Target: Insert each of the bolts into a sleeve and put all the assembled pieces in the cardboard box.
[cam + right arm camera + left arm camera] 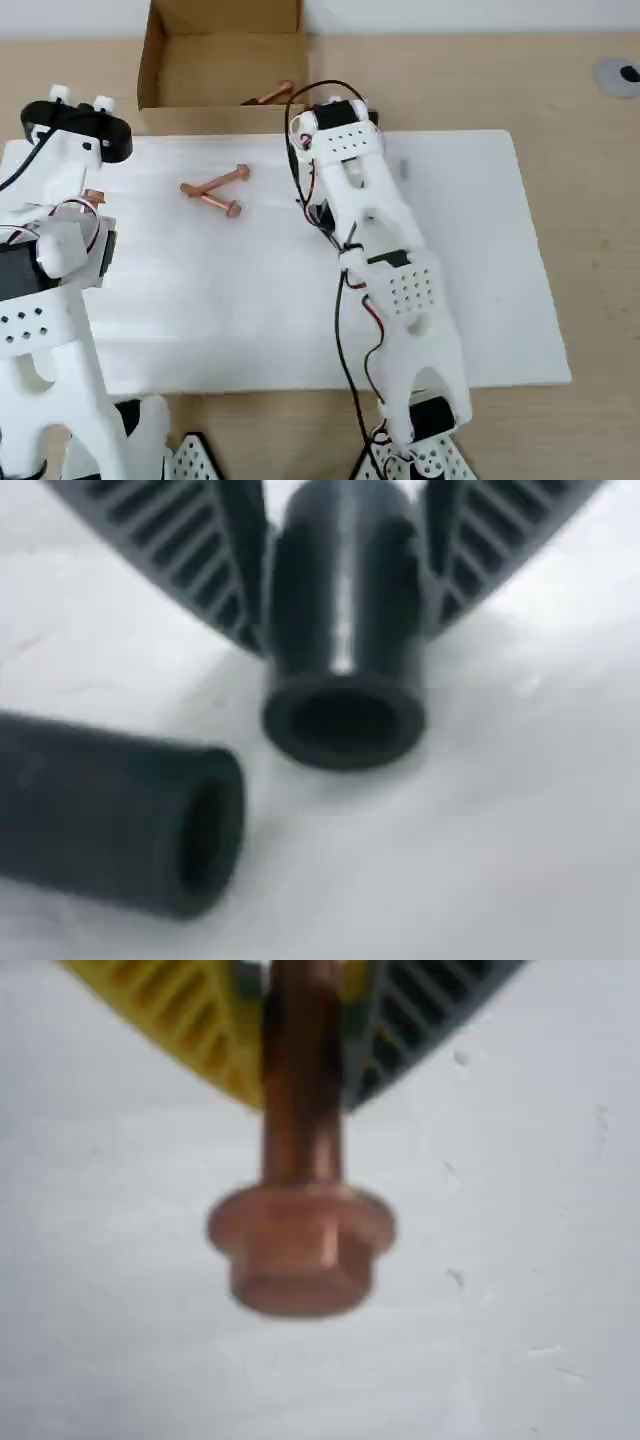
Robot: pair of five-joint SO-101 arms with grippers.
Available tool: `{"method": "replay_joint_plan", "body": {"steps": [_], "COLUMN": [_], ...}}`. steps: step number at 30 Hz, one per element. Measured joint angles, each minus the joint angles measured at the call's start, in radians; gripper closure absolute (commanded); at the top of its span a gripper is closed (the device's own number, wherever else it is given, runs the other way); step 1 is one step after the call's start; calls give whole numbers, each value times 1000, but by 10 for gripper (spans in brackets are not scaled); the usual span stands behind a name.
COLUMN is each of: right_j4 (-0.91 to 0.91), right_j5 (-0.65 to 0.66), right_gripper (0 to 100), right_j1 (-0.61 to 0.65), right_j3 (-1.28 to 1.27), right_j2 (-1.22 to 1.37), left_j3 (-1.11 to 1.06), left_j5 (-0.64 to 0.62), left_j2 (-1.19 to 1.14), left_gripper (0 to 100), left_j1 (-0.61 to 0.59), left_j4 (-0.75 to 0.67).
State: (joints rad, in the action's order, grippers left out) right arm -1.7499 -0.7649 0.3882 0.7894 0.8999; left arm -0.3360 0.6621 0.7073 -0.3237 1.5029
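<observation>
A copper bolt (pixel 300 1230) with a hex-flanged head is clamped in the left gripper (pixel 300 1060). The right gripper (pixel 340 580) clasps a black sleeve (pixel 345 680), and a second sleeve (pixel 110 820) lies beside it. The high view adds a loose bolt (pixel 215 181) crossing a second loose bolt (pixel 218 203) just in front of the cardboard box (pixel 160 60), and one copper piece (pixel 272 95) inside the box.
</observation>
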Motion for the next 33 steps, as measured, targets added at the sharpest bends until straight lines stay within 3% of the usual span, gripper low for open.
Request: {"method": "replay_joint_plan", "body": {"steps": [2,9,14,21,27,33], "right_j4": [0,-14,-21,-23,-23,-23], "right_j5": [14,49,150,376,502,565], "right_gripper": [991,988,988,988,988,988], "right_j1": [0,-2,0,87,190,285], "right_j3": [0,12,23,66,135,183], "right_j2": [0,2,-15,-304,-557,-760], "left_j3": [0,0,54,160,170,158], "left_j5": [0,2,0,-203,-344,-361], "left_j2": [0,0,0,28,233,526], "left_gripper": [987,987,987,987,987,987], "left_j1": [0,0,0,0,0,0], "left_j4": [0,0,0,0,0,-44]}}
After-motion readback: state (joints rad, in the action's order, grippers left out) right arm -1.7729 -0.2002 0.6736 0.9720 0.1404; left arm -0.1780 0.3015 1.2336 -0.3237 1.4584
